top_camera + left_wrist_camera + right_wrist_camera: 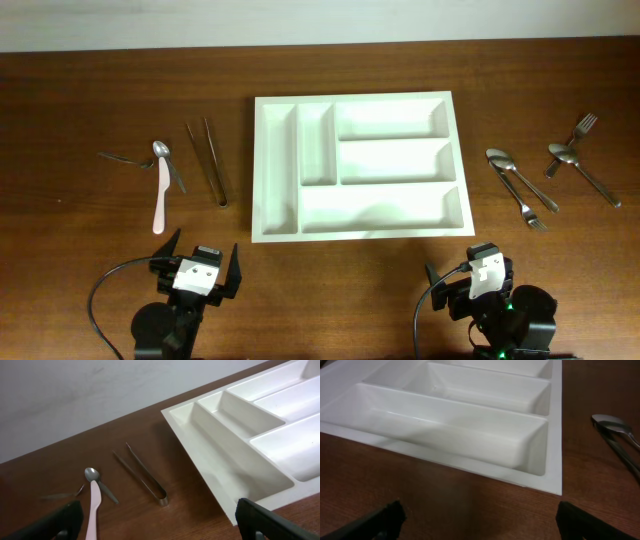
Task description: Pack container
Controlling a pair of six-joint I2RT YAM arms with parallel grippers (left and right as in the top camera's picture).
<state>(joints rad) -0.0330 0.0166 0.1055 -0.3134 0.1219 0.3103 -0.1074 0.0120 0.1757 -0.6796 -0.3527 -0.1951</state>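
Overhead view: the left gripper [200, 256] and the right gripper [472, 272] sit with fingers spread wide and holding nothing, on the near side of the container [360, 235]. The white tray lies flat at mid-table with all five compartments bare, so packing looks not yet begun. Left of the container lie a pair of tongs [208, 165] and a pink knife [160, 200], which crosses other cutlery. To the container's right are spoons and forks [520, 182], overlapping in pairs. The first pick is best made on a piece lying clear (the tongs, probably). Close across the shaft near its middle and lift it level. Then lay it lengthwise in a long compartment — not across a divider.
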